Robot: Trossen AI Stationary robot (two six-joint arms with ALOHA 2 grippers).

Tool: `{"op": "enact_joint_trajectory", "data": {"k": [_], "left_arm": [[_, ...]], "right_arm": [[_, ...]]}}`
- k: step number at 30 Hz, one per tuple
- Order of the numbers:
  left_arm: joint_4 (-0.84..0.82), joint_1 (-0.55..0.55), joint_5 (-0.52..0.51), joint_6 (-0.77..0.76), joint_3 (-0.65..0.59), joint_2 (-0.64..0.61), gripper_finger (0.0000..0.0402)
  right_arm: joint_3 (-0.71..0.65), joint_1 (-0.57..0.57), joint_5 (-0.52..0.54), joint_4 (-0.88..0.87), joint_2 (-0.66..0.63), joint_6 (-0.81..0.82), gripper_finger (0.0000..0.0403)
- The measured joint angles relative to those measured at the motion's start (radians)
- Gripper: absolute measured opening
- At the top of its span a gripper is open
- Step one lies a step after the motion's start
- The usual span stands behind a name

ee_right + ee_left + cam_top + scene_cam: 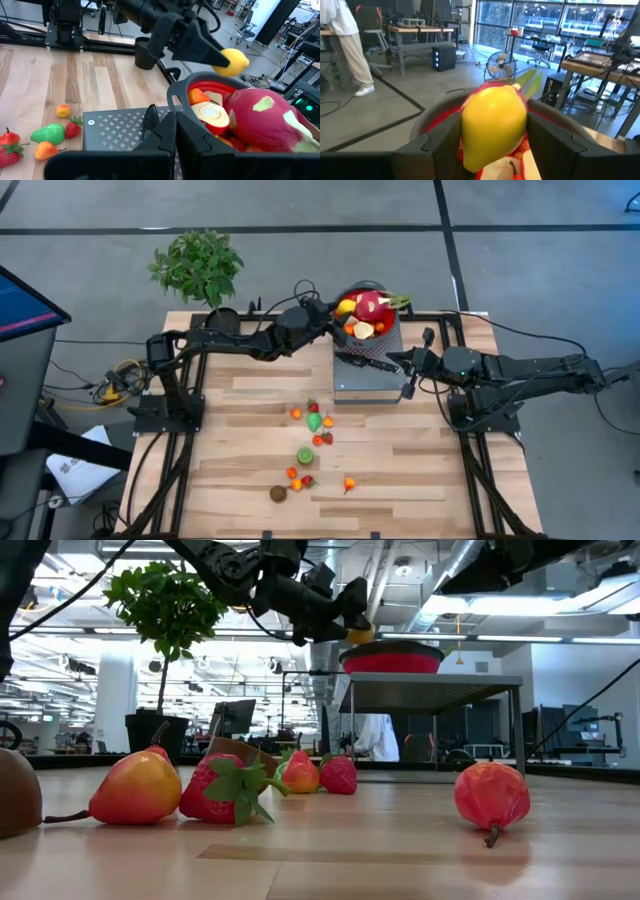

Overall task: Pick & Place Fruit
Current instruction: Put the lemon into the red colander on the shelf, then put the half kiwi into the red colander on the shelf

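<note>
The left arm stretches across the table toward two o'clock, its left gripper [340,310] clamped on a yellow lemon [346,307] held over the red bowl [388,337]. Loose fruit [305,455] lies scattered toward six o'clock. The right arm is folded at three o'clock, its right gripper [406,392] clenched and empty, beside the grey stand [365,382].

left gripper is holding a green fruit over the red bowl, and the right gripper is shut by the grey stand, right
Not quite: the fruit in the left gripper is yellow, not green, as the left wrist view shows. The rest stands: it hangs over the red bowl, and the right gripper is shut by the grey stand.
</note>
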Motion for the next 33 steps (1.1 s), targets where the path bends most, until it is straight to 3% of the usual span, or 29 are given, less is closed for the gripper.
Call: {"op": "enact_joint_trajectory", "data": {"k": [16,33], "left_arm": [[-0.016,-0.001,-0.012,-0.003,-0.008,0.005,0.0207],[-0.004,0.0,-0.003,-0.053,-0.009,-0.001,0.0254]], "right_arm": [[0.0,0.0,0.0,-0.007,0.0,0.0,0.0],[0.0,0.001,0.0,-0.014,0.0,0.001,0.0]]}}
